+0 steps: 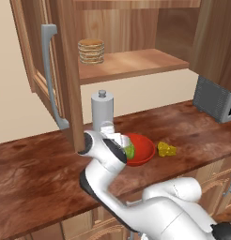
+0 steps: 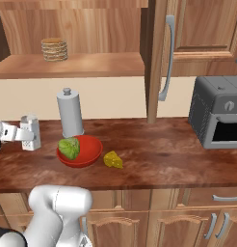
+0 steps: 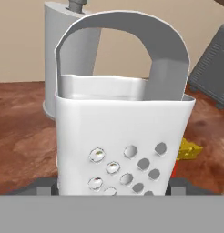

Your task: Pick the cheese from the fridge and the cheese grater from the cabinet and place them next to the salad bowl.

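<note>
Red salad bowl (image 2: 86, 155) holds a lettuce head (image 2: 69, 148).

The salad bowl (image 2: 80, 151) is set on the counter (image 2: 154, 161), with the lettuce head (image 2: 69, 147) lying in its left part. The cheese (image 2: 112, 159) is placed just right of the bowl, on the counter. The cheese grater (image 2: 30, 132) is found upright to the left of the bowl, near it. The cylinder with a knob (image 2: 70, 113) is stood behind the bowl, towards the wall. Far right on the counter, the microwave (image 2: 218, 118) is seated. Above, the stack of discs (image 2: 54, 49) is kept on the shelf of the cabinet (image 2: 82, 65), whose door (image 2: 156, 58) is swung open, right of the shelf.
</note>
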